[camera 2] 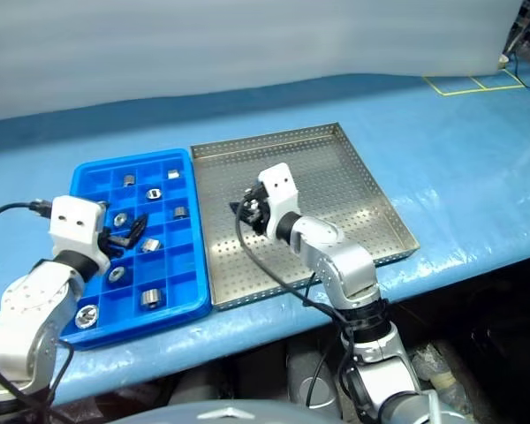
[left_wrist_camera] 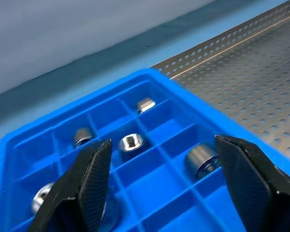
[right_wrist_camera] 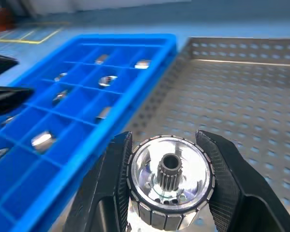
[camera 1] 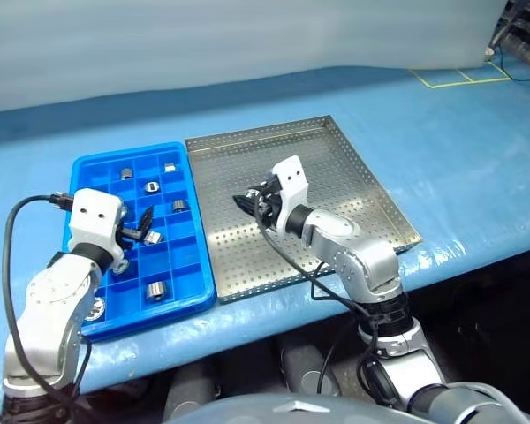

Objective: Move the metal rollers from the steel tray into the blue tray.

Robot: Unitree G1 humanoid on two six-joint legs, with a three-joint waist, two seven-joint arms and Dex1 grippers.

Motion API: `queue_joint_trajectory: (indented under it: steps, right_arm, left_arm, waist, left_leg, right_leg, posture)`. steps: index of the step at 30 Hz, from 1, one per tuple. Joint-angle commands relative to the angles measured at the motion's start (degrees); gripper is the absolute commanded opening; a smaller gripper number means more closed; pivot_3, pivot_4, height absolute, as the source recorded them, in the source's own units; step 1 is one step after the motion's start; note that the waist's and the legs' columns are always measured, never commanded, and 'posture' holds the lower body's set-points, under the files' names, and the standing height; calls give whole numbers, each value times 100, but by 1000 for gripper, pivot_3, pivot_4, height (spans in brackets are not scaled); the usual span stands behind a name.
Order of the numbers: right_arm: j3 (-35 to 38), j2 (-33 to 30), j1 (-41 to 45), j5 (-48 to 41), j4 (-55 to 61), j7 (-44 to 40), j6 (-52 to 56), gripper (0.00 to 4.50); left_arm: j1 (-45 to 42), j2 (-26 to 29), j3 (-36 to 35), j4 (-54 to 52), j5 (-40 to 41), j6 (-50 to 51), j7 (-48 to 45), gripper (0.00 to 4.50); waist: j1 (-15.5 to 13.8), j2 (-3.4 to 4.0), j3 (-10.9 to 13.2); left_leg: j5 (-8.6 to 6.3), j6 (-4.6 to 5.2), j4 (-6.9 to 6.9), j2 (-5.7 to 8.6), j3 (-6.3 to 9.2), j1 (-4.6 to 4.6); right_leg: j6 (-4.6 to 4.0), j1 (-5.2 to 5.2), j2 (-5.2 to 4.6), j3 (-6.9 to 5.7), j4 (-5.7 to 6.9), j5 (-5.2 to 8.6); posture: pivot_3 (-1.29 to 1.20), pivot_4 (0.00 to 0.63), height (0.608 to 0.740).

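My right gripper hovers over the left part of the steel tray, shut on a metal roller, a shiny ribbed cylinder with a small toothed hub. Just to the left lies the blue tray with several rollers in its compartments, among them one near the front and two further back. My left gripper hangs open above the blue tray's middle. In the left wrist view nothing sits between its fingers, and rollers lie below.
Both trays rest side by side on a blue-covered table, close to its front edge. A black cable loops off my left wrist. Yellow tape lines mark the far right corner.
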State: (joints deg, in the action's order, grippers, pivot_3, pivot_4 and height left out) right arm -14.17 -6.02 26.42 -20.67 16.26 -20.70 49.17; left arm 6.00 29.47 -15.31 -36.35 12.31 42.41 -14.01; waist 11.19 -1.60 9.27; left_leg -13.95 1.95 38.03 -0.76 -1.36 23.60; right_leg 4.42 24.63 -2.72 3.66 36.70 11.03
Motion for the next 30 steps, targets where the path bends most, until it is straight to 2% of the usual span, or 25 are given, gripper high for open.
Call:
queue_joint_trajectory:
  steps: [1,6,15,22,27,30]
  right_arm:
    - [-385,-24,76,-93,334,-298,36,1726]
    - [-701,164,257,47,-178,-399,-48,1726]
    - [-1238,621,520,295,-824,-603,-225,1726]
    - [-1304,646,618,693,-1429,-553,-505,1726]
    - [-1071,555,508,821,-1488,-491,-755,3370]
    - [-724,526,366,661,-1037,-419,-693,3370]
  left_arm:
    - [224,217,-107,-370,49,-68,-322,3690]
    - [677,431,-185,-461,189,-303,-857,3690]
    - [684,173,-82,-293,100,-330,-682,3690]
    - [690,74,-25,-283,122,-372,-700,3690]
    - [639,6,24,-189,100,-430,-688,3690]
    - [550,-77,112,-167,153,-466,-716,3690]
  waist:
    - [-76,-1,0]
    - [-206,-1,0]
    - [-423,-2,0]
    - [-508,-4,-2]
    - [-559,-4,-3]
    - [-614,-6,-4]
  left_leg:
    - [0,0,-1,3,-2,0]
    - [0,-3,-3,10,-2,1]
    - [1,-7,-9,11,4,4]
    - [1,-8,-8,15,10,2]
    - [3,-10,-8,16,13,2]
    - [3,-10,-7,18,16,2]
  right_leg:
    - [-30,0,-5,-2,-2,17]
    - [-45,6,-39,-40,7,25]
    - [-51,9,-47,-55,8,27]
    - [-53,4,-55,-66,7,28]
    - [-53,2,-55,-69,8,29]
    - [-53,0,-57,-73,7,29]
  posture:
    - [-105,150,740]
    - [-88,150,740]
    - [-67,150,740]
    - [-59,150,740]
    - [-67,150,740]
    - [-73,150,740]
